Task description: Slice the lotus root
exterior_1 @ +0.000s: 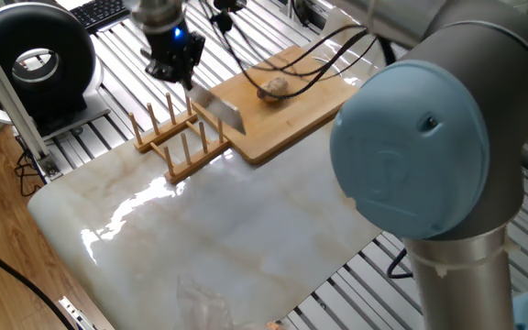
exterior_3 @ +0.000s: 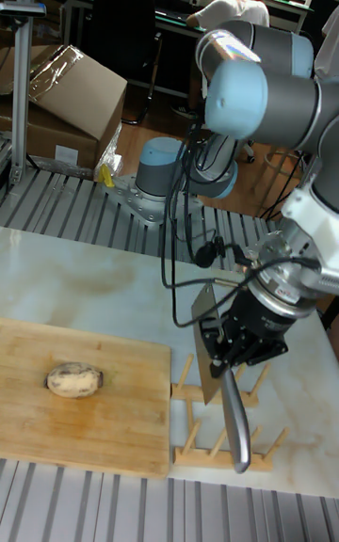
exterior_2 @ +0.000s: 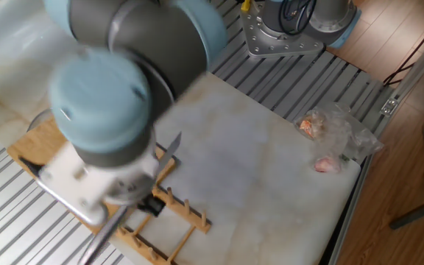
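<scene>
The lotus root [exterior_1: 274,87] [exterior_3: 73,379], a small beige chunk, lies on the bamboo board [exterior_1: 291,124] [exterior_3: 104,424]. My gripper [exterior_1: 174,62] [exterior_3: 237,346] is shut on a knife's handle [exterior_3: 235,424]. The steel blade [exterior_1: 218,108] [exterior_3: 205,321] [exterior_2: 169,151] hangs in the air above the wooden rack [exterior_1: 180,145] [exterior_3: 218,453] [exterior_2: 177,215], beside the board's near edge. The knife is well apart from the lotus root. In the other fixed view the arm hides the lotus root.
The rack and board sit on a white marble slab [exterior_1: 209,238]. Crumpled plastic bags [exterior_2: 331,126] with food lie at the slab's corner. A black round device [exterior_1: 35,57] stands past the slab's left end. The robot base [exterior_2: 285,29] is behind the slab.
</scene>
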Robot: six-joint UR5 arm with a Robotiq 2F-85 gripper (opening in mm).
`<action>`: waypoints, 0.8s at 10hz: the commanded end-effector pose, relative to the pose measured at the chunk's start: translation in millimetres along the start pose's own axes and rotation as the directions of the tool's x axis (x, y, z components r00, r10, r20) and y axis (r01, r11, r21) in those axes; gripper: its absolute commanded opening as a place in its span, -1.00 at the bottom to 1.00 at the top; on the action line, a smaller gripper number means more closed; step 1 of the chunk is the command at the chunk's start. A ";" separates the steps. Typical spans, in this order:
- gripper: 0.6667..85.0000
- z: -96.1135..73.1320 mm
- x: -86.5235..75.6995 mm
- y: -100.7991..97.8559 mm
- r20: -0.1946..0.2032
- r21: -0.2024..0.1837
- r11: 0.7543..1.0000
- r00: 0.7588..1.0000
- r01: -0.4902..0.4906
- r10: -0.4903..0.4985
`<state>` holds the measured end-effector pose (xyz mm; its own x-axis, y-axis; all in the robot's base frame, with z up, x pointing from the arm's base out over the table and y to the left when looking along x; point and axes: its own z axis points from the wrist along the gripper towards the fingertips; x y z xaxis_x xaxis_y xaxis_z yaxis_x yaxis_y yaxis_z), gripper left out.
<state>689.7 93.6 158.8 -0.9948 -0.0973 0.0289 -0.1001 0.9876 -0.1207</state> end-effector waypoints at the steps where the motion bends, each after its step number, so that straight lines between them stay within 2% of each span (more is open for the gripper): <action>1: -0.98 -27.0 12.7 -14.1 0.017 -0.044 0.999 0.999 0.030 -0.029; 2: -0.98 -27.9 11.9 -18.4 0.031 -0.031 0.999 0.999 0.039 -0.038; 3: -0.98 -28.3 8.8 -25.8 0.045 0.000 0.998 0.997 0.063 -0.063; 5: -0.98 -25.9 3.8 -35.1 0.053 0.035 0.993 0.992 0.115 -0.116; 8: -0.98 -9.9 -0.1 -48.8 0.057 0.039 0.979 0.977 0.202 -0.204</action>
<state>690.5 57.2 180.8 -0.9718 -0.2357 -0.0027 -0.2327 0.9609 -0.1498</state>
